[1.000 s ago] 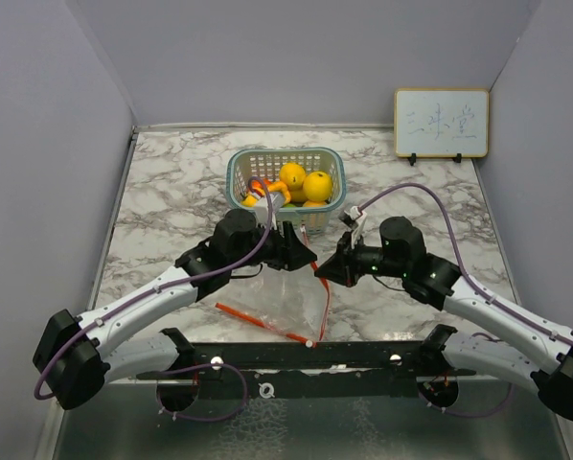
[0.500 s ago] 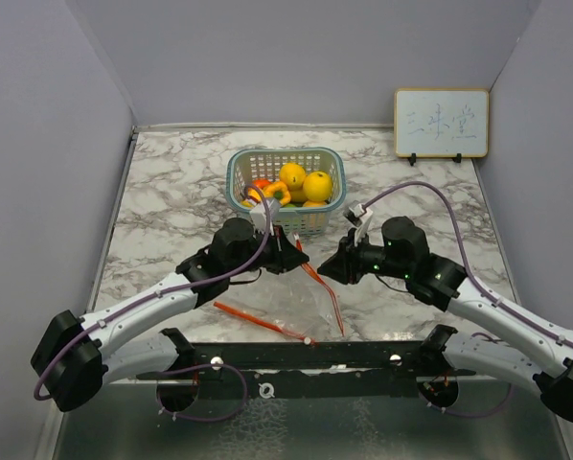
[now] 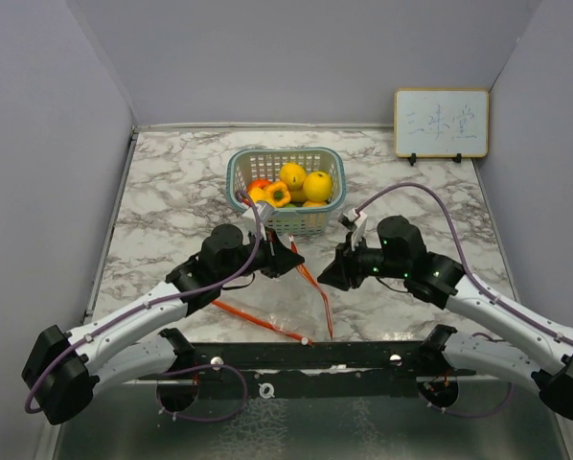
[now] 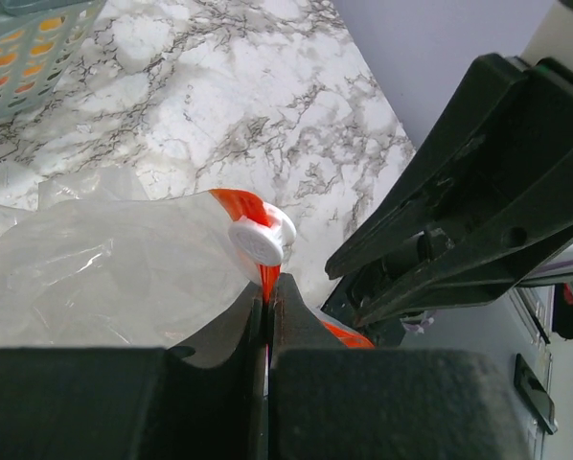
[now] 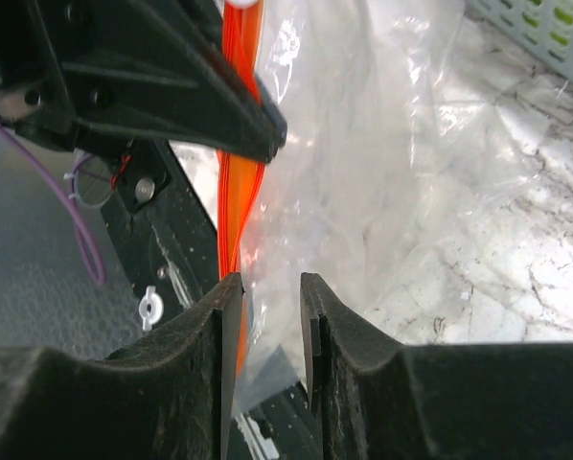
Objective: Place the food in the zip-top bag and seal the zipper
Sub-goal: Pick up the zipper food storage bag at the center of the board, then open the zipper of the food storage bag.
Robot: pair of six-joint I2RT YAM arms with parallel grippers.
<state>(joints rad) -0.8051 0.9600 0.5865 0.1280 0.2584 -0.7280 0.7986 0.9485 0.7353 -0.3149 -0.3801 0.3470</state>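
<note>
Right gripper point(image 5: 270, 287), clamped a second ago, is spreading around the zip-top bag point(image 5: 382, 172); left gripper point(image 4: 267, 290) is pinching the zipper point(image 4: 244, 202).

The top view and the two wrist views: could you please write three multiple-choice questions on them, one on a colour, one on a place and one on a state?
1. What colour is the zipper of the bag? A blue; B orange-red; C green.
2. Where is the food? A in the bag; B in the basket; C outside both.
3. How is the left gripper? A wide open; B shut on the basket; C shut on the zipper.

Answers:
1 B: the strip along the bag's mouth is orange-red.
2 B: all the fruits lie in the basket, and the bag holds nothing.
3 C: its fingers pinch the strip just below the white slider.
</note>
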